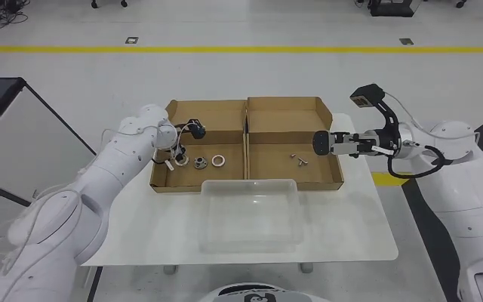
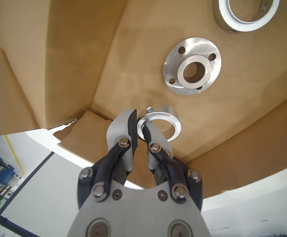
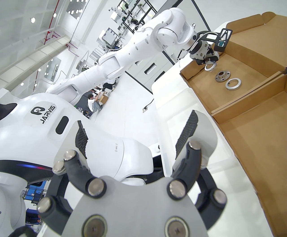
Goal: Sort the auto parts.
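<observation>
One counter (image 1: 355,226) holds the right box (image 1: 290,117), the right pincer (image 3: 137,120) gaping empty beside it, and the left box (image 1: 207,113), where the left pincer (image 2: 139,122) pinches a ring collar (image 2: 176,125) by its thin wall; so slim a bite may slip.

Left box (image 1: 198,106): the left gripper (image 2: 139,122) takes up the far-left part, pinching a collar (image 2: 167,110) by its rim. A flange (image 2: 192,69) and a ring (image 2: 225,21) lie in a row just right of it. Over the near half of that floor there's room to come down. The middle wall (image 1: 246,143) blocks sideways passes between the boxes. Right box (image 1: 279,151): wide open floor, small bolts (image 1: 298,158) right of centre. The right gripper (image 3: 136,116), fingers spread, is at its right wall. A clear bin (image 1: 249,183) just near of both boxes blocks a low near-side approach. The open table (image 1: 355,219) right of the bin gives a way in.
</observation>
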### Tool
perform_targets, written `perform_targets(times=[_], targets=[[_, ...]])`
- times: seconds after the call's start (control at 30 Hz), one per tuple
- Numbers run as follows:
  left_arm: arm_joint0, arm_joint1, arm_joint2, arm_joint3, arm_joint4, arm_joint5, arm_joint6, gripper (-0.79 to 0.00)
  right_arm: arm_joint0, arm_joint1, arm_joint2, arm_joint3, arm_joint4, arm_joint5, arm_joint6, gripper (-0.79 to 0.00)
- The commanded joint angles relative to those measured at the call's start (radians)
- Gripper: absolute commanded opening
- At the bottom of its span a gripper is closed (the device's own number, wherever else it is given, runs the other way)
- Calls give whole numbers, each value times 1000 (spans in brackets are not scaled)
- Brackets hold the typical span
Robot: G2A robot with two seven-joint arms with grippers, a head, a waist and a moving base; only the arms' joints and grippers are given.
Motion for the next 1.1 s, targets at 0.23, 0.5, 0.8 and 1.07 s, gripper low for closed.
perform_targets(times=[0.23,0.5,0.8,1.07], targets=[[-12,-45,18,84,11,-15,21,-785,0,0,0,0,0,0,0,0],[-18,-77,26,152,19,-31,39,-665,0,0,0,0,0,0,0,0],[-43,-98,21,203,31,-57,59,-443,0,0,0,0,0,0,0,0],[-63,-97,4,213,44,-64,70,-419,0,0,0,0,0,0,0,0]])
